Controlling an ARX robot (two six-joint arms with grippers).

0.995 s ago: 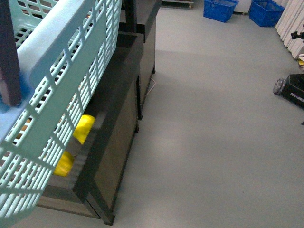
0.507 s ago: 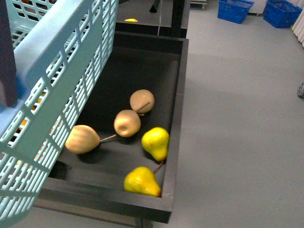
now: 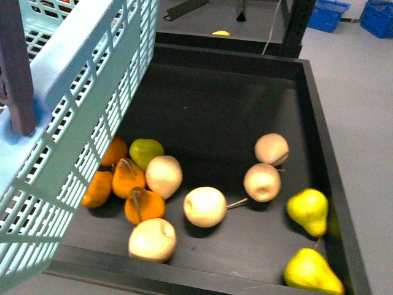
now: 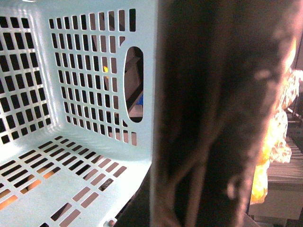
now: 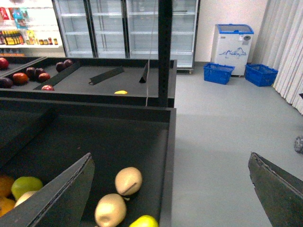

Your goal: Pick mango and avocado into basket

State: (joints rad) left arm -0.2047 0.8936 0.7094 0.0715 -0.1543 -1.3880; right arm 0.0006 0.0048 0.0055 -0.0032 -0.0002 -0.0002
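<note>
While basket crowds front view, right gripper gapes wrist-side, left gripper's state unclear.

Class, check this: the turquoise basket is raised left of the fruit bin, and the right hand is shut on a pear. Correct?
No. The right hand is open and empty, its fingers wide apart in the right wrist view. The basket is indeed raised left of the fruit bin.

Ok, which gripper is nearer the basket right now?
Left. Its wrist camera sits hard against the basket, the gripper's own dark finger filling much of the view. The right gripper hangs open over the fruit bin, no basket in its view.
</note>
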